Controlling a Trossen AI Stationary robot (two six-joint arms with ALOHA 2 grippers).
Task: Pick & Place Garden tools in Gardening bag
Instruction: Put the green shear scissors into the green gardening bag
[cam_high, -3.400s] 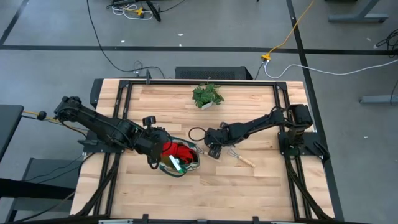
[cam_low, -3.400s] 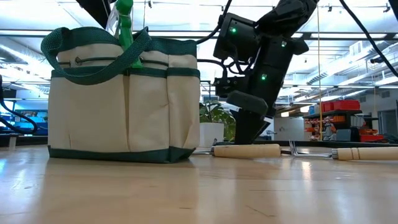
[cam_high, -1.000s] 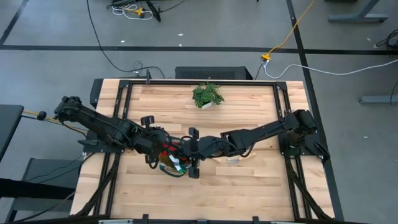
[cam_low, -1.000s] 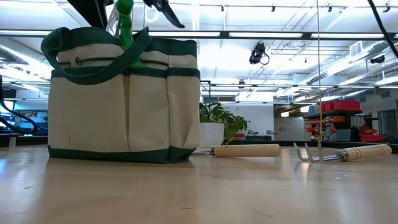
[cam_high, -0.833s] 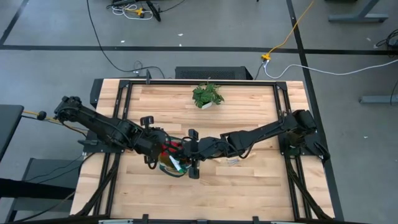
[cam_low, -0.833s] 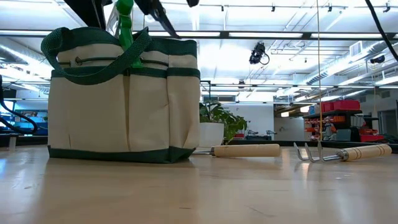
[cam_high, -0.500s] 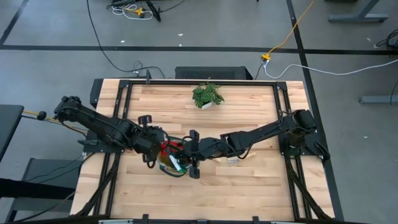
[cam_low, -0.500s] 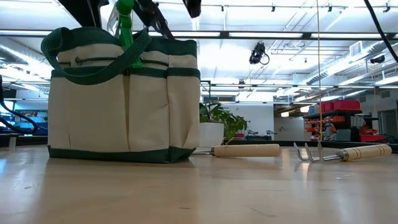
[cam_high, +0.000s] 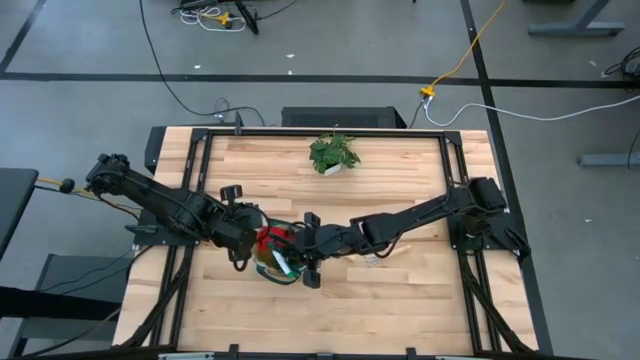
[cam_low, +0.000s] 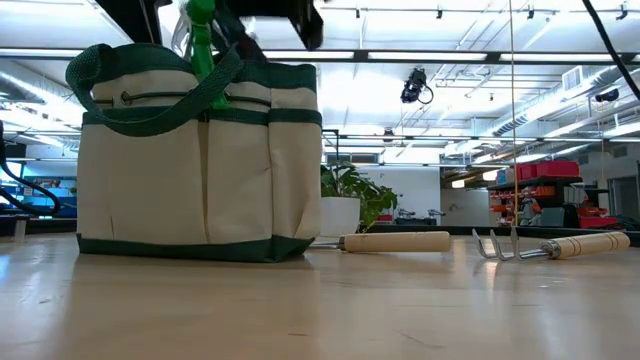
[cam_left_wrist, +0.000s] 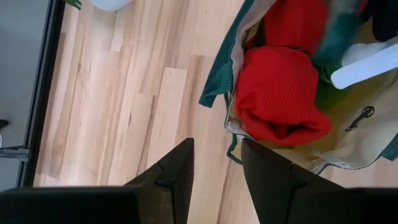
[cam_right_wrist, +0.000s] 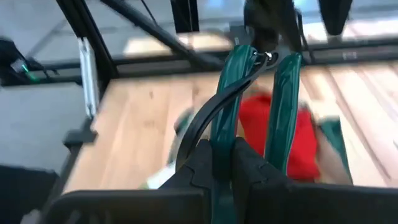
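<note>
Pruners (cam_right_wrist: 252, 93), green-handled in our right wrist view, sit pinched between the right gripper's (cam_right_wrist: 222, 163) pressed-together fingers, right over the open gardening bag (cam_low: 200, 160). Seconds ago we saw this gripper beside the wooden-handled tools on the table; since then it has reached across to the bag and risen higher over its mouth. The bag stands left of the table's middle, with the red gloves (cam_left_wrist: 280, 93) and a green translucent piece (cam_low: 200, 40) inside. Our left gripper (cam_left_wrist: 217, 168) hovers just beside the bag's rim, fingers spread, holding nothing; it has barely shifted. Two wooden-handled tools, one (cam_low: 395, 241) nearer the bag and a fork (cam_low: 555, 244) further off, lie on the table (cam_low: 400, 310) as before.
</note>
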